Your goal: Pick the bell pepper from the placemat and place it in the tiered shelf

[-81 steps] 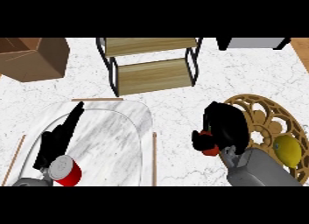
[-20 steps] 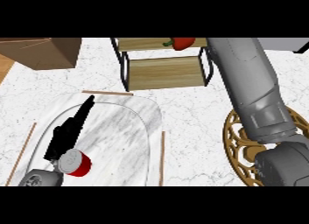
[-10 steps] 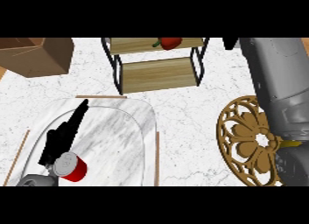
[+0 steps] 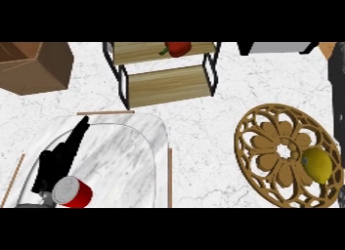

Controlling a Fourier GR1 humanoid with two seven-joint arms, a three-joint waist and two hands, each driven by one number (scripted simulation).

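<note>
The red bell pepper [image 4: 179, 48] lies on the top wooden tier of the black-framed tiered shelf [image 4: 167, 85] at the back of the counter, with no hand on it. The round woven placemat [image 4: 276, 146] lies at the right and holds only a yellow lemon [image 4: 315, 165]. My right forearm [image 4: 344, 107] runs along the right edge; its dark upper end is cut off by the view's edge, so the hand's shape is hidden. My left hand [image 4: 58, 158] rests open on the marble tray, fingers straight and pointing away from me.
A marble tray [image 4: 135, 161] with wooden side strips lies at the lower left, with a red and white can [image 4: 74, 191] by my left wrist. A brown cardboard box [image 4: 27, 66] stands at the back left and a grey object [image 4: 276, 47] at the back right.
My right arm has drawn back from the shelf to the right edge, leaving the bell pepper on the top tier. The placemat and its lemon are uncovered now. The left hand has not moved.
</note>
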